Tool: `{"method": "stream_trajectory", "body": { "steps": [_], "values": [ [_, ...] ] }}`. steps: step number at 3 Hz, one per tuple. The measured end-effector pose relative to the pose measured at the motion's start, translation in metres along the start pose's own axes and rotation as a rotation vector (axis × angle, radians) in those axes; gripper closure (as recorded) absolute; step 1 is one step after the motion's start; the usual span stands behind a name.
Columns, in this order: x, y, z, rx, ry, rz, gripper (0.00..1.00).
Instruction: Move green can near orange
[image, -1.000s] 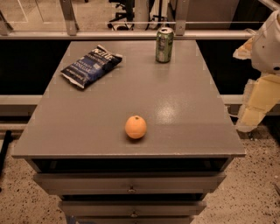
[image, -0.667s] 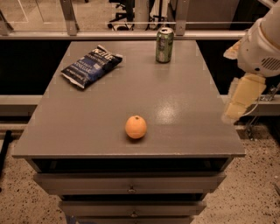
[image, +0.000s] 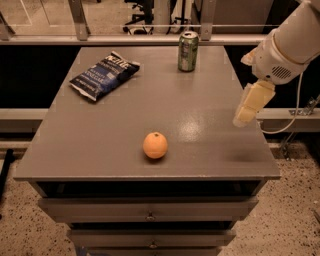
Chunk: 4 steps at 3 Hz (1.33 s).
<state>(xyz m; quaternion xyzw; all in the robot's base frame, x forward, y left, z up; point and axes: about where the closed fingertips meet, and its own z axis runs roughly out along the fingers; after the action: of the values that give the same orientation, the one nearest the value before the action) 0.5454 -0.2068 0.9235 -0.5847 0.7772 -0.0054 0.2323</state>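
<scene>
The green can (image: 188, 51) stands upright at the far edge of the grey table (image: 100, 145), right of centre. The orange (image: 155, 145) lies near the table's front, about in the middle. My gripper (image: 248, 109) hangs over the table's right edge, well to the right of the orange and in front of the can, touching neither. It holds nothing.
A dark blue chip bag (image: 104, 75) lies at the far left of the table. Drawers (image: 150, 215) sit under the tabletop. A rail with posts (image: 80, 20) runs behind the table. A cable (image: 287, 115) hangs at the right.
My arm has moved left from beyond the table's right side, so the gripper now hangs over the table's right edge. The can, the orange and the bag have not moved.
</scene>
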Motion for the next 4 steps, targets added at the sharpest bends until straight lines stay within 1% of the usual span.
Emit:
{"method": "stream_trajectory", "body": {
  "steps": [1, 2, 3, 4],
  "values": [
    [-0.01, -0.019, 0.007, 0.06, -0.078, 0.039, 0.0],
    [-0.031, -0.085, 0.033, 0.132, -0.22, 0.106, 0.0],
    [-0.048, -0.141, 0.047, 0.18, -0.334, 0.155, 0.0],
    [-0.071, -0.188, 0.064, 0.218, -0.433, 0.213, 0.0]
  ]
}}
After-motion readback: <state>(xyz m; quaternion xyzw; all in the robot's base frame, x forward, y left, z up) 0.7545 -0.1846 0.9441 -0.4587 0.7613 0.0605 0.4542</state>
